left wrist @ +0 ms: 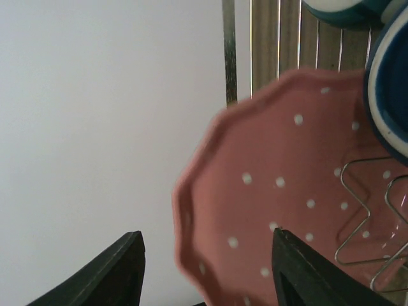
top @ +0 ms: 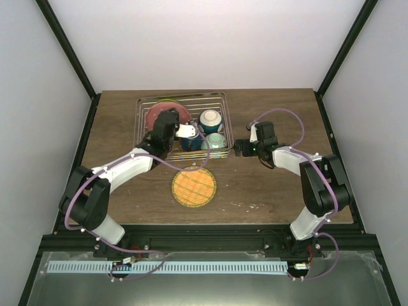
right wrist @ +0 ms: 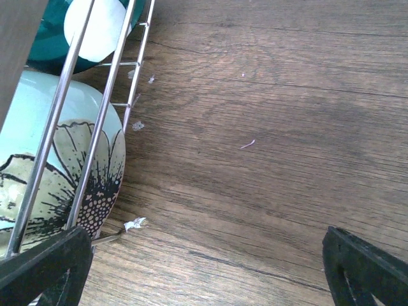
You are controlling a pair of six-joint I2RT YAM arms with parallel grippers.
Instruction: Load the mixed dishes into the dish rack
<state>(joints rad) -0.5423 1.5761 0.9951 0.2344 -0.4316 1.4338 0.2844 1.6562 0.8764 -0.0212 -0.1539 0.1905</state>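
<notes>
The silver wire dish rack point(top: 143, 108) stands at the back of the table. The pink scalloped plate point(top: 155, 118) with white dots stands in its left part. My left gripper point(top: 171, 125) is open, and the plate's rim point(left wrist: 255, 185) lies between its fingers point(left wrist: 121, 268) without touching them. The dark blue mug point(top: 190, 142), the cream bowl with a teal outside point(top: 210, 119) and the pale mint bowl point(top: 217, 140) sit in the rack's right part. The round plate with a lime-green rim point(top: 194, 187) stands in the rack behind the pink plate. My right gripper point(top: 239, 148) is open and empty beside the rack's right wall point(right wrist: 95, 127).
A green edge point(top: 167, 101) shows behind the pink plate. In the right wrist view the flower-patterned mint bowl point(right wrist: 57, 166) presses against the rack wires, with bare wooden table point(right wrist: 268, 127) to the right. Upright wire prongs point(left wrist: 357, 210) stand beside the pink plate.
</notes>
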